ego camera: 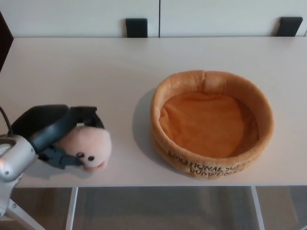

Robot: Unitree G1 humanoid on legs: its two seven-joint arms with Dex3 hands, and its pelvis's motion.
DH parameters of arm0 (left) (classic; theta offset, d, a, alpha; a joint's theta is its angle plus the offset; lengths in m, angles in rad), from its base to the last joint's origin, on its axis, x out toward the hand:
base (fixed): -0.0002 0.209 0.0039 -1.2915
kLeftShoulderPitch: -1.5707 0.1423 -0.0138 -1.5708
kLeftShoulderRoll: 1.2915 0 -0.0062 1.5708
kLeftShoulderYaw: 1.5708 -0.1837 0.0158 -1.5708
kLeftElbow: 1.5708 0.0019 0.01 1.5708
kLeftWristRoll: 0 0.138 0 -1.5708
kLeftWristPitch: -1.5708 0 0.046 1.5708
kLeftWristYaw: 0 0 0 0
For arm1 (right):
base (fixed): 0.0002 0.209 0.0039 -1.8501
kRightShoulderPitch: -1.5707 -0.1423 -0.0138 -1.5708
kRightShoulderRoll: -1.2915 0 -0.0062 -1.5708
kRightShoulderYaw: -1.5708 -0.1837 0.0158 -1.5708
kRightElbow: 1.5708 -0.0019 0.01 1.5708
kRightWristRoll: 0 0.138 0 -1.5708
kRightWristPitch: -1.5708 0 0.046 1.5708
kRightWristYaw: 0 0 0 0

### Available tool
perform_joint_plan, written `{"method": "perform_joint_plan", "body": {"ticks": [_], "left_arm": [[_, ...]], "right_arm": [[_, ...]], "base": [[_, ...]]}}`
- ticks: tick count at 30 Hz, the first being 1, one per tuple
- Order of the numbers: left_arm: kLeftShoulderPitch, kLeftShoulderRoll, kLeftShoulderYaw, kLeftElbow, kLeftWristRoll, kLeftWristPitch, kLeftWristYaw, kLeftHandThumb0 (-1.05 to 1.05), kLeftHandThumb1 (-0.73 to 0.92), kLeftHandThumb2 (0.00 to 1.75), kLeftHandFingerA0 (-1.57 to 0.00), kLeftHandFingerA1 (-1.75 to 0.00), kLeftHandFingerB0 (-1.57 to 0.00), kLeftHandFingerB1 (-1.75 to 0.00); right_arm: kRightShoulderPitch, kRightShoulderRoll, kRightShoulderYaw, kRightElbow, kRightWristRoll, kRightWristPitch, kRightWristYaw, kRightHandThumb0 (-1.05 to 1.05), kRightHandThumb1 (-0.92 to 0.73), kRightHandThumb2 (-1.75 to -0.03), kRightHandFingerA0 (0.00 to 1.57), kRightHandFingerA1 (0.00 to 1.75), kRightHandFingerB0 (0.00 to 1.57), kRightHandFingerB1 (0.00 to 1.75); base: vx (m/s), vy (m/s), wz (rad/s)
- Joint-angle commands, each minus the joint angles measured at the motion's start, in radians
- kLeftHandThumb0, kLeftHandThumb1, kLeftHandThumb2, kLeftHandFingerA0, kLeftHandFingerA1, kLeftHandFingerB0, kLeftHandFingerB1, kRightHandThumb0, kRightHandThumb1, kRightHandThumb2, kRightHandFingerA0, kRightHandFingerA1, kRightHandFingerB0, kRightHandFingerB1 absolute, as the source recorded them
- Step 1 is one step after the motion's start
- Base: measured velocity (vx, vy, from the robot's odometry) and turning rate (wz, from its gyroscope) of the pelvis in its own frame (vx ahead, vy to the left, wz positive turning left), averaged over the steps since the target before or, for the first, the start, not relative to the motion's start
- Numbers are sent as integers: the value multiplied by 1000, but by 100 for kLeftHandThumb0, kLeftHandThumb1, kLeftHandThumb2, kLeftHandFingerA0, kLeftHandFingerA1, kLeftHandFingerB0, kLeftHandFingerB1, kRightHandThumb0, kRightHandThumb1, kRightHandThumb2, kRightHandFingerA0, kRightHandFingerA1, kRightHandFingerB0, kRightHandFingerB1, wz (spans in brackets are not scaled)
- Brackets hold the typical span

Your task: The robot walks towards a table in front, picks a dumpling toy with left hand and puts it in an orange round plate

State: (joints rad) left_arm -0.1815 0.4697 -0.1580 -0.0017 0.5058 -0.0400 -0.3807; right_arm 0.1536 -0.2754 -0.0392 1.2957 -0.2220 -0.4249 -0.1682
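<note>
head view, writing: dark letters stitched on the front wall of the orange round plate (211,125), two curved rows, top one looks like "...tional su...", lower one "...umpling"; too blurred to read in full.
head view, dumpling toy (89,148): pale pink plush, two dark eyes and a small mouth facing the camera, sitting at the near left of the table (86,72), close to its front edge.
head view, left hand (60,132): black, wrapped over the top and near side of the dumpling toy, fingers clamped on it; silver forearm (13,160) coming in from the lower left corner.
head view, right hand: nowhere to be seen.
head view, plate position: right of centre, well apart from the toy, soft raised rim, orange inside with nothing in it, close to the front edge.
head view, edges: front table edge running just below toy and plate; white table legs (72,207) under it.
head view, open room: bare tabletop between toy and plate, wide bare stretch behind both, up to the far edge.
head view, background: white cabinet fronts with two black handles (136,27).
</note>
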Motion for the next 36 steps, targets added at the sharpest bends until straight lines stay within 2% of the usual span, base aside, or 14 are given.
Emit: {"method": "perform_joint_plan", "body": {"ticks": [1, 2, 3, 8, 9, 14, 15, 16, 17, 18, 19, 31, 32, 36], "left_arm": [[-64, -163, 201, -7, -312, 190, 3, -9, 79, 72, -99, -135, -86, -86], [-74, -176, 215, 0, -327, 191, 5, -9, 79, 72, -99, -135, -86, -86], [-95, -198, 240, 5, -353, 207, 5, -13, 80, 71, -97, -137, -85, -87], [-157, -248, 261, -4, -360, 250, 10, -15, 81, 70, -96, -138, -86, -91], [-170, -256, 260, -7, -351, 251, 12, -15, 81, 70, -99, -136, -87, -90], [-209, -288, 209, -63, -278, 269, 35, -12, 79, 72, -99, -139, -84, -94], [-215, -298, 197, -80, -271, 286, 36, -11, 78, 74, -99, -138, -85, -93], [-219, -303, 189, -92, -266, 299, 37, -11, 78, 74, -99, -138, -85, -93], [-227, -312, 176, -108, -260, 318, 39, -10, 78, 74, -98, -138, -84, -94], [-231, -314, 172, -112, -258, 325, 40, -10, 78, 74, -98, -138, -84, -94], [-247, -326, 149, -123, -246, 353, 43, -11, 79, 69, -94, -143, -86, -89], [-350, -379, -38, -24, -165, 338, 98, -10, 79, 65, -96, -140, -87, -90], [-357, -391, -53, -10, -158, 344, 107, -16, 75, 63, -98, -137, -89, -66], [-377, -416, -123, 40, -113, 350, 142, -14, 78, 63, -90, -146, -89, -82]], "right_arm": [[5, -11, -3, 1, 13, -2, 6, -34, -69, -61, 72, 44, 43, 34], [5, -11, -3, 1, 13, -2, 5, -34, -69, -61, 72, 44, 43, 34], [6, -11, 0, 0, 10, -3, 3, -44, -60, -81, 66, 56, 39, 45], [5, -15, 2, -4, 9, -3, 8, -44, -61, -81, 65, 55, 38, 45], [1, -14, 3, -1, 8, 4, 7, -34, -69, -61, 72, 43, 43, 33], [1, -13, 2, -2, 9, -4, 4, -33, -70, -60, 73, 44, 43, 34], [1, -13, 3, -1, 9, -5, 5, -43, -59, -80, 66, 56, 38, 45], [1, -14, 4, -1, 8, -5, 6, -43, -59, -80, 66, 56, 38, 45], [1, -14, 5, -2, 7, -9, 5, -33, -69, -60, 73, 45, 44, 34], [1, -14, 5, -2, 7, -11, 3, -33, -69, -60, 73, 45, 44, 34], [1, -14, 5, -4, 8, -14, 5, -43, -60, -80, 67, 56, 37, 45], [-1, -11, 1, -13, 16, -5, 14, -44, -59, -81, 68, 57, 37, 45], [-4, -11, 3, -11, 13, -4, 13, -45, -60, -81, 66, 56, 37, 45], [-9, -12, 8, -7, 6, -5, 8, -44, -59, -80, 73, 60, 37, 45]], "base": [[0, 0, 0], [0, 0, 0], [0, 0, 0], [0, 0, 0], [0, 0, 0], [0, 0, 0], [0, 0, 0], [0, 0, 0], [0, 0, 0], [0, 0, 0], [0, 0, 0], [0, 0, 0], [0, 0, 0], [0, 0, 0]]}}
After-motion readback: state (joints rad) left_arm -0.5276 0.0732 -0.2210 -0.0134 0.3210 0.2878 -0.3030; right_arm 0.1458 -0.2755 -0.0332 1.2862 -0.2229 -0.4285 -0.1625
